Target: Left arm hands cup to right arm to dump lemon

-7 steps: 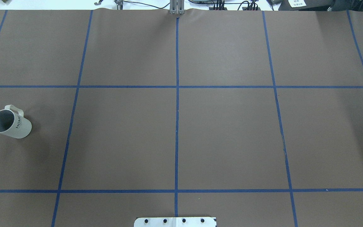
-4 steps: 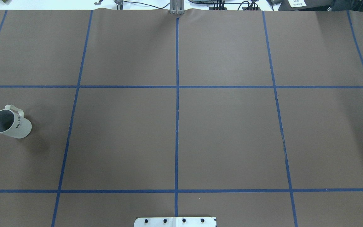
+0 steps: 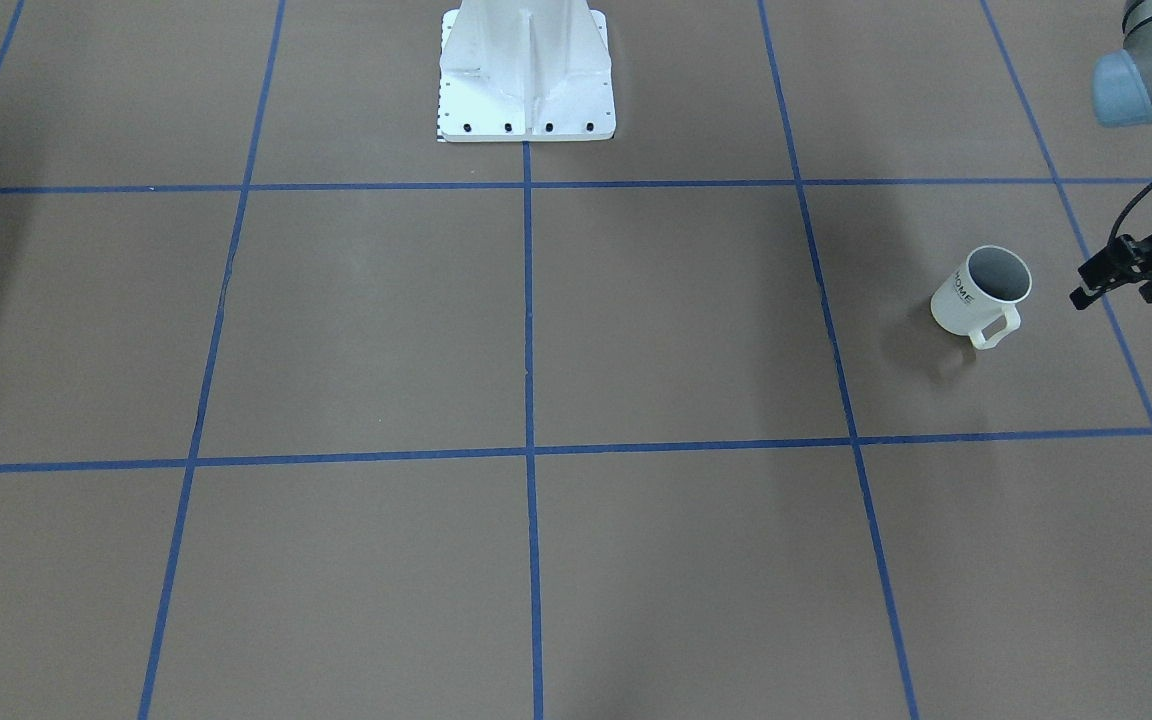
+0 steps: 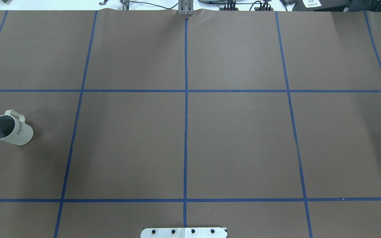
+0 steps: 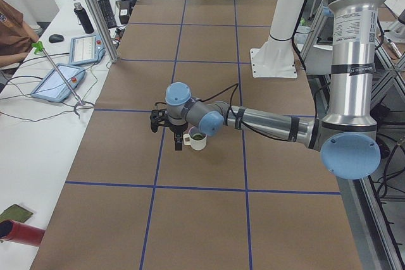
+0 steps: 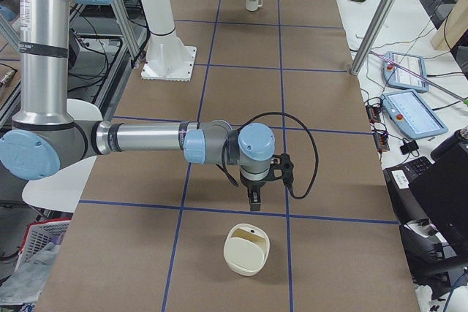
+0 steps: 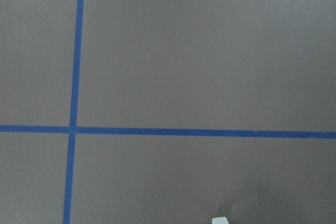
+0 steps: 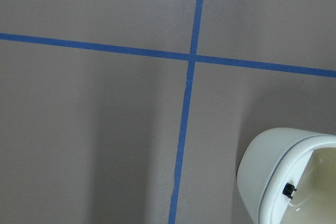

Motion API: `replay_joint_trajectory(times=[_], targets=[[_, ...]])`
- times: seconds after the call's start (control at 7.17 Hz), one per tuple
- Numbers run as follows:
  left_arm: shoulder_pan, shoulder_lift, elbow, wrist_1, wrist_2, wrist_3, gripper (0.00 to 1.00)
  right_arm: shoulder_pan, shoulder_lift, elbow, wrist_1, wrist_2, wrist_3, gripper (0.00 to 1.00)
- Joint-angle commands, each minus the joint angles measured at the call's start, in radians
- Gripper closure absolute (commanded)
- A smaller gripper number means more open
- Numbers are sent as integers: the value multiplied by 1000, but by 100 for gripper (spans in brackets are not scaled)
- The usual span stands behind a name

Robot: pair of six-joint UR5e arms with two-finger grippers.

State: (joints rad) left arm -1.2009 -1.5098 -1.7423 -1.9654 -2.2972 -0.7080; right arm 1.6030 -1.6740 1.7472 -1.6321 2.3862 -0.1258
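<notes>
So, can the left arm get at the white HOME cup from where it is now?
Probably yes. The left pincer hangs close beside the cup, which stands upright on the table, and nothing lies between them. The pincer is wide open.

Brown table cover [image 4: 236, 138] was crossed by a blue tape grid [image 4: 185, 132], white pedestal base [image 3: 526, 75] stood at the robot's edge, cream rounded container [image 6: 246, 251] sat near one table end, blue-edged teach pendant [image 5: 58, 84] lay on a white side bench [image 5: 25, 150], red cylinder [image 5: 19, 232] lay at the bench's near end.
</notes>
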Motion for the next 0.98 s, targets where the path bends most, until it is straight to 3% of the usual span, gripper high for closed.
replay_joint_trajectory(times=[0.0, 0.42, 0.56, 0.7, 0.84], targets=[[85, 19, 3, -24, 1, -48, 0, 0, -7, 0, 0, -1, 0, 0], [125, 40, 1, -24, 1, -48, 0, 0, -10, 0, 0, -1, 0, 0], [138, 46, 1, -23, 1, -48, 13, 0, -13, 0, 0, -2, 0, 0], [145, 46, 1, -23, 1, -48, 47, 0, -15, 0, 0, -2, 0, 0], [152, 46, 1, -23, 1, -48, 72, 0, -16, 0, 0, -2, 0, 0]])
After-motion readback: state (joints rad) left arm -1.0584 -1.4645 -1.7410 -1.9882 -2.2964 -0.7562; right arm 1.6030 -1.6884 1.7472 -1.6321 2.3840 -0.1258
